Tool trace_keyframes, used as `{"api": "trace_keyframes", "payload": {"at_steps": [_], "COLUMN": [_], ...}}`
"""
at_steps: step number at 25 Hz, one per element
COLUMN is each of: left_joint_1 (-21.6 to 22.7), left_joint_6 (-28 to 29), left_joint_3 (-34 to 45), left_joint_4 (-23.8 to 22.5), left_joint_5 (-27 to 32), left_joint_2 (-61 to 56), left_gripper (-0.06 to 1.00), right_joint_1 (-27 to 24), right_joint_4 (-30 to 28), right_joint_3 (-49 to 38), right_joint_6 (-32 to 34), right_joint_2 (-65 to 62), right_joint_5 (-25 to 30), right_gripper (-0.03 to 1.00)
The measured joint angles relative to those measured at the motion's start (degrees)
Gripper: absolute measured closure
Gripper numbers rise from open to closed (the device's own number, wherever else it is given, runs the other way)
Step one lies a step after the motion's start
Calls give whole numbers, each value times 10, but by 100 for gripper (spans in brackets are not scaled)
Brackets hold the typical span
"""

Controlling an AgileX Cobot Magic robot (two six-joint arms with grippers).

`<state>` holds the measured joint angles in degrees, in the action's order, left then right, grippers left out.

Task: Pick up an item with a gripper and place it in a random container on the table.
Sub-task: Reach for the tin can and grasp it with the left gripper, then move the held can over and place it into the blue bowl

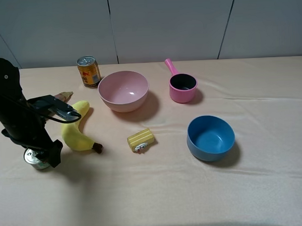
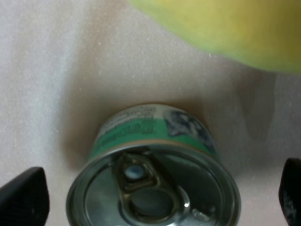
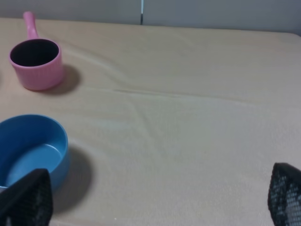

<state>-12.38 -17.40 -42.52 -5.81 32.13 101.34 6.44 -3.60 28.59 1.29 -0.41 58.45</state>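
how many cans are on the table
2: an orange drink can at the back, left of the pink bowl; a squat tin can front left, beside the banana.

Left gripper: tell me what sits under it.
The tin can, upright, lid up, below the open left gripper. In the high view the arm covers most of it.

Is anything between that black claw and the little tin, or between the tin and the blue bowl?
Nothing sits between the open left gripper and the short green-labelled tin can; the jaws straddle it. Toward the round blue bowl, the yellow banana and a small yellow block lie low on the cloth in between.
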Motion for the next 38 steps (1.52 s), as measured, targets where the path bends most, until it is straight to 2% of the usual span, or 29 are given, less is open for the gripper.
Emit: {"api": "trace_keyframes", "payload": {"at_steps": [8,17,28,38], "left_joint_1": [0,0,0,0], "left_joint_6": [0,0,0,0], "left_joint_3": [0,0,0,-14], "left_joint_4": [0,0,0,-2], "left_joint_5": [14,26,28,63], "left_joint_2": [0,0,0,0], "left_gripper": [4,26,26,26], "right_joint_1": [0,0,0,0], "right_joint_4": [0,0,0,0], "right_joint_3": [0,0,0,0], "right_joint_6": [0,0,0,0], "right_joint_2": [0,0,0,0], "right_joint_5": [0,0,0,0], "right_gripper": [27,27,27,27]}}
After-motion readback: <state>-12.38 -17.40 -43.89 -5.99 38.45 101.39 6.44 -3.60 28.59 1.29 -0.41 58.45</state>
